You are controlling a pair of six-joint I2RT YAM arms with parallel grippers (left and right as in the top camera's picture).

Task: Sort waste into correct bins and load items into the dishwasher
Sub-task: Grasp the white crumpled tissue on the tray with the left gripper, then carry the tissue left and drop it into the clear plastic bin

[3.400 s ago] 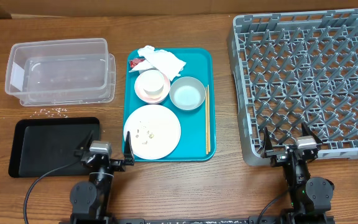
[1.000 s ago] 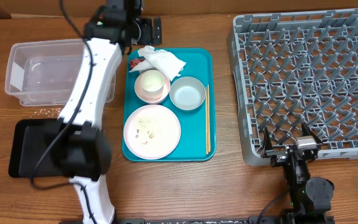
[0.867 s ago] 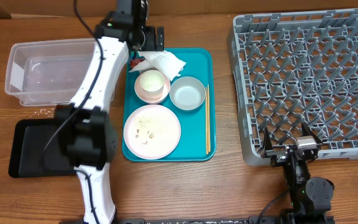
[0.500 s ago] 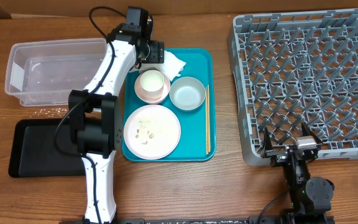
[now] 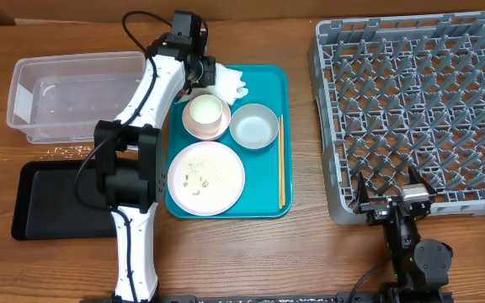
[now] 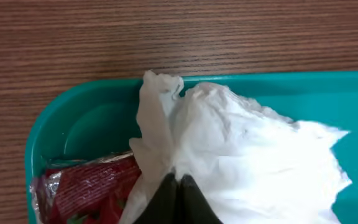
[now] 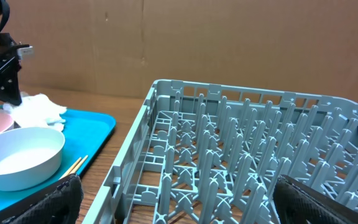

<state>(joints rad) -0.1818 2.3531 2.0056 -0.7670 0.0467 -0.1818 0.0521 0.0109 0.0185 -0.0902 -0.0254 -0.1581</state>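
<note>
My left gripper [image 5: 203, 72] is at the far left corner of the teal tray [image 5: 263, 181], shut on the crumpled white napkin [image 5: 230, 82]. In the left wrist view its black fingertips [image 6: 178, 186] pinch a fold of the napkin [image 6: 247, 149], and the red wrapper [image 6: 86, 186] lies just to their left. The pink plate [image 5: 206, 177] carries crumbs. A white cup sits in the small pink dish [image 5: 206, 115], beside the bowl [image 5: 253, 126] and the chopsticks [image 5: 280, 160]. My right gripper [image 7: 176, 186] stands open at the near edge of the grey dish rack [image 5: 419, 109].
The clear tub [image 5: 78, 94] stands left of the tray, with the black tray [image 5: 57, 198] in front of it. Loose rice grains [image 5: 70, 151] lie on the wood between them. My left arm stretches from the front edge over the black tray's right end.
My left gripper came down onto the napkin at the tray's far corner and closed on it, bunching the paper. The right arm has not moved.
</note>
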